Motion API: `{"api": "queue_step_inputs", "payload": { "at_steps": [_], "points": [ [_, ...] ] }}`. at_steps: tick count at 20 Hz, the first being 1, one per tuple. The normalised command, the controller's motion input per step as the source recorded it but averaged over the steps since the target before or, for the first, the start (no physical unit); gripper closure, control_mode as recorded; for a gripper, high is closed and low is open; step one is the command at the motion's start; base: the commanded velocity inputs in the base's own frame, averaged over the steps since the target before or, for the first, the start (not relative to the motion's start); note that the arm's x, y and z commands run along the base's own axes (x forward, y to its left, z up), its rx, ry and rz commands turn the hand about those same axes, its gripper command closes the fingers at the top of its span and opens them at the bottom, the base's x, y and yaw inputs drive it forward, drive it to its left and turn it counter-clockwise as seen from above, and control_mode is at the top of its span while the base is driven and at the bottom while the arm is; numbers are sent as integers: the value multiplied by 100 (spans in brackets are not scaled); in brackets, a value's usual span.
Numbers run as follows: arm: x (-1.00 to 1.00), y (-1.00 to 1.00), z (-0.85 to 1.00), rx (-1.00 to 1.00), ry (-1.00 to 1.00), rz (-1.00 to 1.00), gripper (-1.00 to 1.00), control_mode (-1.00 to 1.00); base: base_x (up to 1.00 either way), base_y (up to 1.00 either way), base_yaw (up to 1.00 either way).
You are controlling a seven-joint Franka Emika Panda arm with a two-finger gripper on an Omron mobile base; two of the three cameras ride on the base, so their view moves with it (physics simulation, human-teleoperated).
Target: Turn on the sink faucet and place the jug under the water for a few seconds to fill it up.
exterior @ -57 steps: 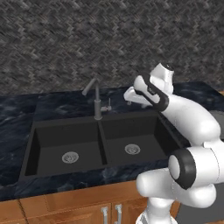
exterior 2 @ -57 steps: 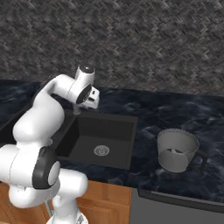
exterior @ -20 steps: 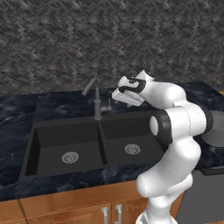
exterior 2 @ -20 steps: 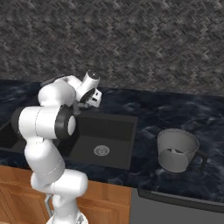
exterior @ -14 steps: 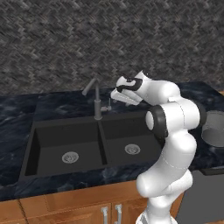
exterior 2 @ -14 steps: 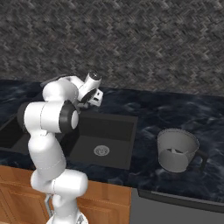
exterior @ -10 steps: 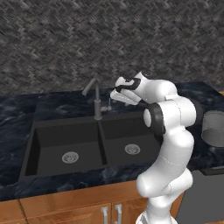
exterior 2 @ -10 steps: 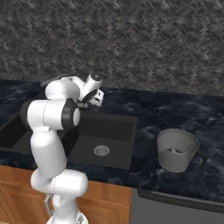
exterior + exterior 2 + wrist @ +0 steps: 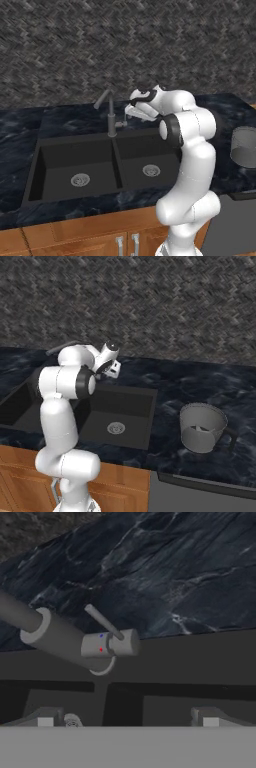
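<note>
The sink faucet (image 9: 110, 120) stands behind the divider of the black sink (image 9: 60, 160), its spout angled down and to the left. No water comes from the spout. My gripper (image 9: 128, 113) hovers just right of the faucet's small side lever (image 9: 103, 622), open and holding nothing. In the hand view the lever and its knob lie above and between my fingertips (image 9: 45, 719), and the faucet post (image 9: 55, 637) crosses the left side. The jug (image 9: 202, 428) stands upright on the counter right of the sink (image 9: 130, 406), far from the gripper (image 9: 114, 371), and also appears as jug (image 9: 244, 146).
Dark marbled counter (image 9: 60, 117) surrounds the sink, with a grey patterned wall (image 9: 125, 45) behind. Wooden cabinet fronts (image 9: 75, 237) run below the counter's front edge. A grey appliance top (image 9: 200, 491) sits below the jug.
The gripper has crept left and a little down toward the faucet lever, and the arm's elbow has swung in. The jaws stayed open. The jug and faucet have not moved.
</note>
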Motion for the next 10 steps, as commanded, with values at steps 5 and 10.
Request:
{"api": "queue_step_inputs", "payload": {
  "at_steps": [5, 10],
  "points": [
    [20, 10, -7, 0, -2, 0, -100, -100, 0, 0, 0],
    [14, 18, -17, 0, -4, 0, -100, -100, 0, 0, 0]
  ]
}}
